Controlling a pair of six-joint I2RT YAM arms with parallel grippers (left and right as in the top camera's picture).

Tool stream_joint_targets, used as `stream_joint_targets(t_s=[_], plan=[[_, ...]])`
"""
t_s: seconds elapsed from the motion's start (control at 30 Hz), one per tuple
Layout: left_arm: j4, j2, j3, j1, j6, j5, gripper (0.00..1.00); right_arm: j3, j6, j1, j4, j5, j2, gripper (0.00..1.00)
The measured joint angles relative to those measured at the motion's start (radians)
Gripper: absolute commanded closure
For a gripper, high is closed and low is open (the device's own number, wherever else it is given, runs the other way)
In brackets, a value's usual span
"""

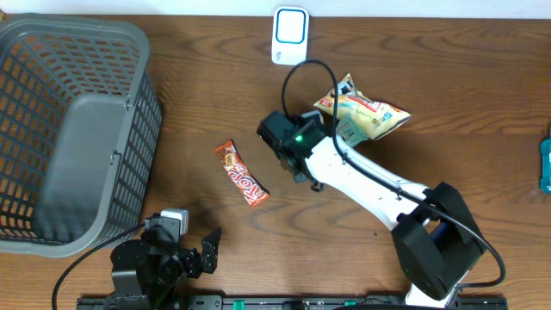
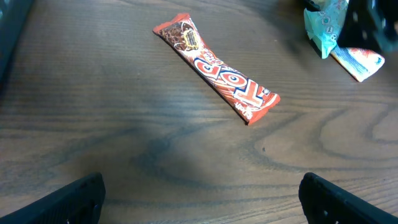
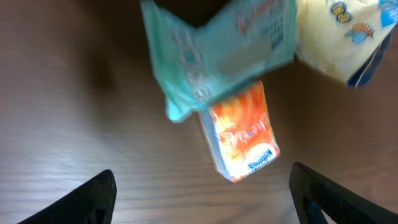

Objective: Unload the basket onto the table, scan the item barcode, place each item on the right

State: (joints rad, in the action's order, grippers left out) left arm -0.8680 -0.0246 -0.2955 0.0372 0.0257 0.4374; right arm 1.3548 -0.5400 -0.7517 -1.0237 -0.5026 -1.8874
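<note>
Right wrist: right jaws wide apart near orange packet (left jaws likewise, empty).

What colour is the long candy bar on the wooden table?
The long candy bar is red-orange with white lettering and a dark brown end; the left wrist view shows it best.

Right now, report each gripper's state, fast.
Left gripper: open, fingers wide apart, holding nothing; candy bar lies ahead.
Right gripper: open, holding nothing; orange packet lies ahead, ungripped.
</note>
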Motion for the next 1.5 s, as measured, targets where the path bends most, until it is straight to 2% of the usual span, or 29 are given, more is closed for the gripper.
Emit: stream_joint_targets(t_s=[0.17,0.43,0.57,0.77,0.8,0.83,0.87,1.07,1.17,1.3,1.4,1.5], plan=[[0.0,0.0,0.0,0.0,0.0,-0.002,0.01,-0.078,0.021,0.012,0.046,-0.047,0.0,0.26],[0.0,0.0,0.0,0.0,0.0,-0.003,0.01,-0.227,0.109,0.049,0.314,-0.082,0.0,0.34],[0.0,0.0,0.0,0.0,0.0,-0.003,0.01,-0.287,0.167,0.081,0.424,-0.09,0.0,0.48],[0.0,0.0,0.0,0.0,0.0,-0.003,0.01,-0.317,0.212,0.14,0.459,-0.077,0.002,0.74],[0.0,0.0,0.0,0.0,0.0,-0.003,0.01,-0.319,0.219,0.148,0.46,-0.067,0.003,0.81],[0.0,0.0,0.0,0.0,0.0,-0.003,0.01,-0.32,0.227,0.151,0.46,-0.058,0.004,0.93],[0.0,0.0,0.0,0.0,0.0,-0.003,0.01,-0.321,0.232,0.157,0.461,-0.052,0.006,0.97],[0.0,0.0,0.0,0.0,0.0,-0.003,0.01,-0.302,0.236,0.175,0.406,0.026,0.026,0.99],[0.0,0.0,0.0,0.0,0.0,-0.003,0.01,-0.243,0.152,0.182,0.272,0.131,0.032,0.99],[-0.001,0.0,0.0,0.0,0.0,-0.003,0.01,-0.124,-0.081,0.209,0.055,0.327,0.048,0.98],[0.0,0.0,0.0,0.0,0.0,-0.003,0.01,-0.03,-0.3,0.255,0.017,0.528,0.102,0.98],[0.0,0.0,0.0,0.0,0.0,-0.003,0.01,0.004,-0.445,0.281,0.022,0.703,0.161,0.99]])
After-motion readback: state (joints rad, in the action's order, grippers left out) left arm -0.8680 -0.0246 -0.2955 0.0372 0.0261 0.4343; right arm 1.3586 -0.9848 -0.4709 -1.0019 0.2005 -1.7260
